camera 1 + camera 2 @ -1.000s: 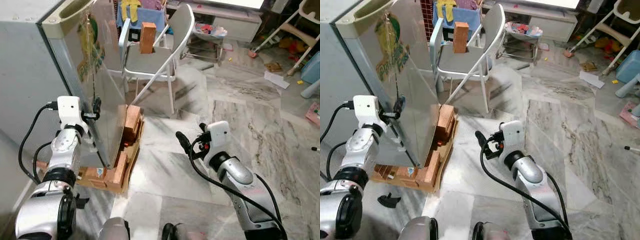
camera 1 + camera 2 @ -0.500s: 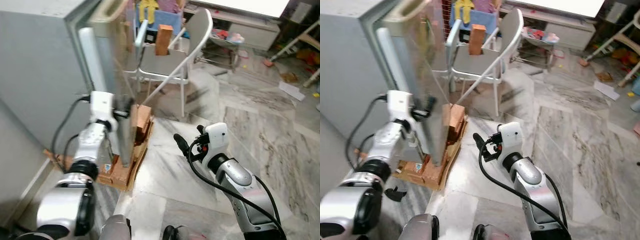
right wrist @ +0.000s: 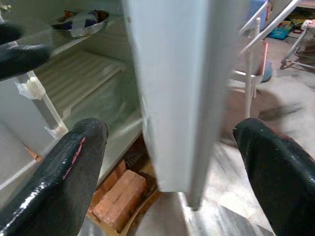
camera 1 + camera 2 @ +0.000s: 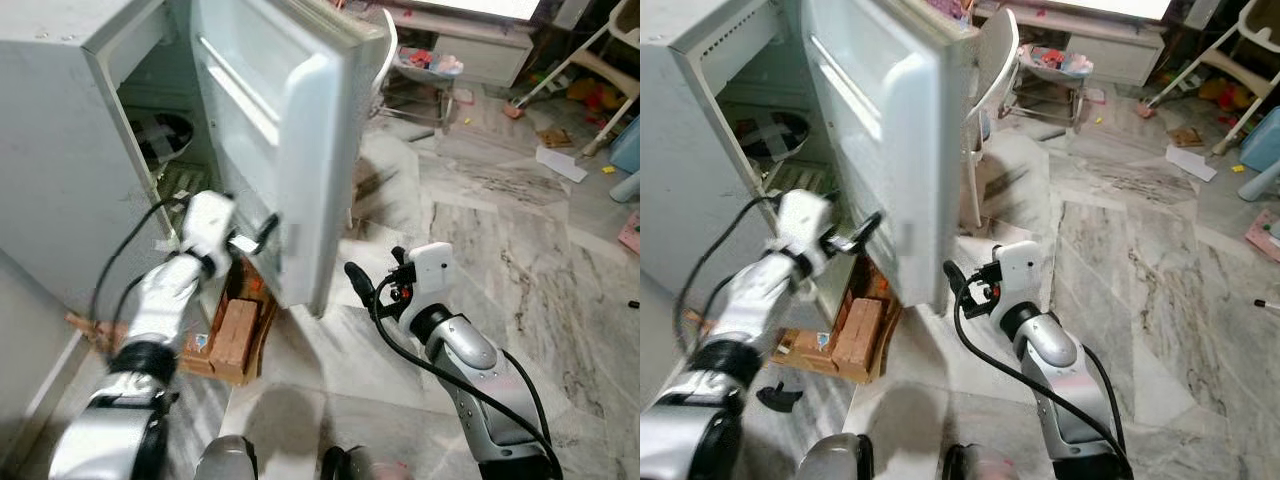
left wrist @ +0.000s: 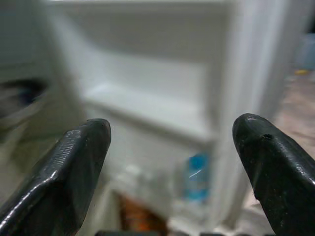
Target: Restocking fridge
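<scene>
The white fridge (image 4: 70, 150) stands at the left with its door (image 4: 300, 150) swung wide open towards me. My left gripper (image 4: 258, 232) is open and sits against the door's inner side near its lower part; in the left wrist view its fingers (image 5: 74, 162) stand apart before a door shelf. My right gripper (image 4: 358, 282) is open and hovers just right of the door's lower outer edge, holding nothing. Inside, a dark bowl (image 3: 81, 22) rests on an upper shelf above a ribbed white shelf (image 3: 83, 73). A small blue item (image 5: 197, 177) shows blurred low in the door.
The fridge rests on bricks (image 4: 235, 335) and a wooden pallet. A grey folding chair (image 4: 995, 60) stands behind the door. Toys and paper litter the marble floor (image 4: 520, 200) at the back right. Open floor lies to my right.
The fridge door has swung from edge-on to wide open, and the left gripper went with it along its inner side. The right gripper stayed in about the same place.
</scene>
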Motion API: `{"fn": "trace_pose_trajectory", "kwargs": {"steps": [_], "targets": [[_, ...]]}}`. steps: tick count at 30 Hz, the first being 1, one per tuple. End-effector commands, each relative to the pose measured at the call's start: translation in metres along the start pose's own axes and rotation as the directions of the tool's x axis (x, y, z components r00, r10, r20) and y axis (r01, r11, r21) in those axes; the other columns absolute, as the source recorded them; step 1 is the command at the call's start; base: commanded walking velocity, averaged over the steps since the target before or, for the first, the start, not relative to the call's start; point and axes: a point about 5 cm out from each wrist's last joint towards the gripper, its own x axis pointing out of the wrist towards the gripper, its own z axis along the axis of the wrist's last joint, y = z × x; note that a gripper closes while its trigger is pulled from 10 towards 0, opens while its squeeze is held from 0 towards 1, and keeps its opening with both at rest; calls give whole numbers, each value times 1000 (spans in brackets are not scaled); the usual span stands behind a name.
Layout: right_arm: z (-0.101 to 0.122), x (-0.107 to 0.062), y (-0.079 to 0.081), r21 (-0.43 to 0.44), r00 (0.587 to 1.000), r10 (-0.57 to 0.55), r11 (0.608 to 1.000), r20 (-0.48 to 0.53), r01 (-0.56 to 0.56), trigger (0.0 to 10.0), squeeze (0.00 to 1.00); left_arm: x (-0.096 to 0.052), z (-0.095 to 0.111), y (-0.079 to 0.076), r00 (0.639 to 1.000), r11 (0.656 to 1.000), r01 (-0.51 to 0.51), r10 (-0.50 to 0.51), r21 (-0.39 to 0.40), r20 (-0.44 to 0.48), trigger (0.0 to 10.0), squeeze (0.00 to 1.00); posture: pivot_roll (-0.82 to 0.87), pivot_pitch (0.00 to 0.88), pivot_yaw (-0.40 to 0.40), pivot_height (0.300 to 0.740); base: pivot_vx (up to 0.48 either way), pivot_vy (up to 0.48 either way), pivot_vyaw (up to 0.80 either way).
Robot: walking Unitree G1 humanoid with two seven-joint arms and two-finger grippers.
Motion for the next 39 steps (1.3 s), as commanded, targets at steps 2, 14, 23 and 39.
{"fn": "trace_pose_trajectory", "kwargs": {"steps": [2,14,23,39], "targets": [[4,2,-7,-7,998,-45,999,33,45,10000,0,-15,0,12,997,997,-73,73,-7,9,10000,0,104,12,-68,740,0,-480,0],[7,10,-18,-19,986,-150,988,75,152,10000,0,-56,-14,16,960,958,-279,278,-65,-16,10000,0,112,0,-64,740,0,-475,-371],[17,20,-17,-26,980,-151,987,127,156,10000,0,-46,2,8,967,967,-253,254,-41,21,10000,0,119,0,-62,740,238,-363,-199],[14,26,-12,-16,981,-145,989,132,149,10000,0,-43,1,-2,974,974,-226,226,-25,1,10000,0,137,0,-60,740,446,-33,0]]}}
